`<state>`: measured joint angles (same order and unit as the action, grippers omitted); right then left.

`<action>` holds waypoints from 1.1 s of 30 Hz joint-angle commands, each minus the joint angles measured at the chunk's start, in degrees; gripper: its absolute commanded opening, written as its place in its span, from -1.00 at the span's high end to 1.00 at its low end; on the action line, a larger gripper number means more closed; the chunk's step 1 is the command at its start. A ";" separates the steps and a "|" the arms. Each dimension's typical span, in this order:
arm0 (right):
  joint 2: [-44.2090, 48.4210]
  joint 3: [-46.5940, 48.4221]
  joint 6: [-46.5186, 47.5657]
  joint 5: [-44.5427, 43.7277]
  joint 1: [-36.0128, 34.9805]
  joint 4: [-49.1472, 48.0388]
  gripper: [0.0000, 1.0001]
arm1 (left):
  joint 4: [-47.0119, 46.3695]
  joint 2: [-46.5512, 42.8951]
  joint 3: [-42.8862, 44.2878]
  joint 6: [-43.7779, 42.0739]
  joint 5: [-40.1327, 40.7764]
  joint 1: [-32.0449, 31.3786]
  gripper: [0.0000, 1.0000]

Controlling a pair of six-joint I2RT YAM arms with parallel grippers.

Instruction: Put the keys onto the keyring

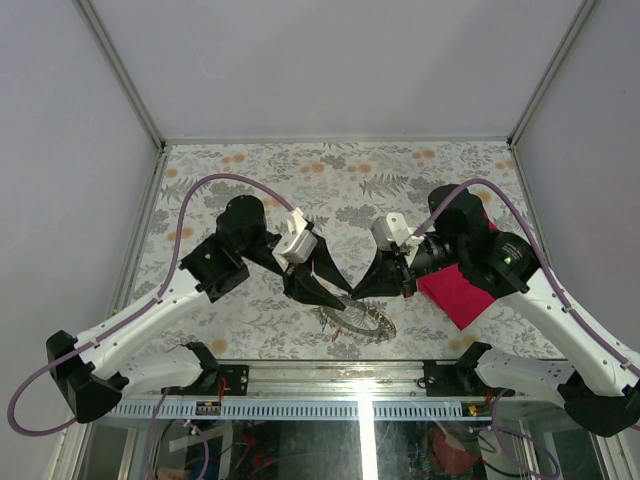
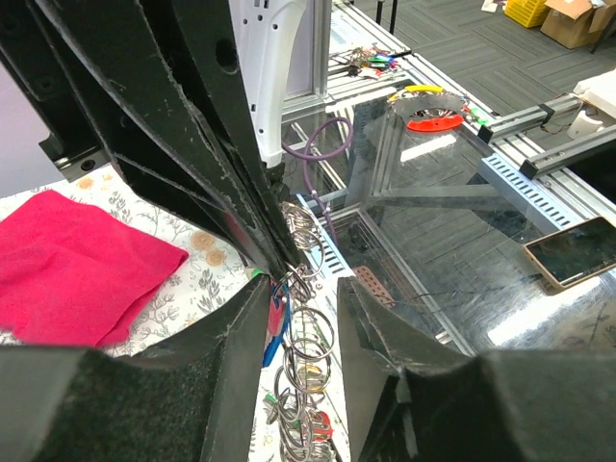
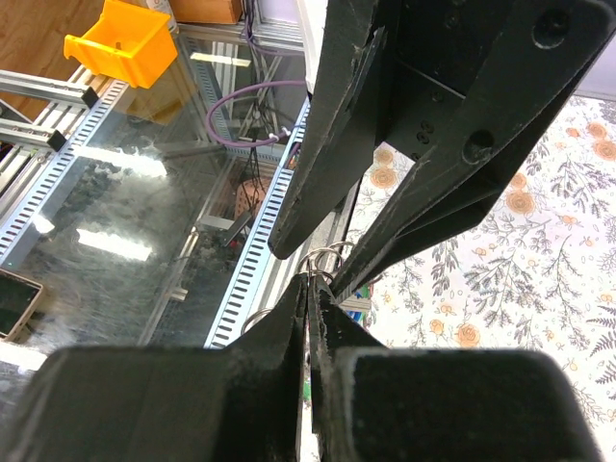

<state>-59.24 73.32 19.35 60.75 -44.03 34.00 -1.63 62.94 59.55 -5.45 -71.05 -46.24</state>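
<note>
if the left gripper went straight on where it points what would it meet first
Most likely the keyring, right between its fingers; the right gripper sits just beyond it, though depth is unclear.

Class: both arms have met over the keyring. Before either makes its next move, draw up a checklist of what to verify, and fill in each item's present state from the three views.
1. Right claw shut on the keyring: ok.
2. Left claw open, a finger on each side of the hanging rings: ok.
3. Blue key in sight, beside the left claw's finger: ok.
4. Green key located: cannot tell.
5. Blue key already threaded on the keyring: cannot tell, the fingers hide the join.
6. Cloth lying apart from the rings: ok.
</note>
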 commanded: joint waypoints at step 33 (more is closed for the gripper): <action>2.03 1.33 -3.03 8.18 -1.22 -5.21 1.00 | 0.01 -0.11 4.01 -1.07 -1.47 -0.28 0.45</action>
<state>-58.74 73.32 18.24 66.13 -44.47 34.54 -0.38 62.22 61.28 -6.31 -72.20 -46.26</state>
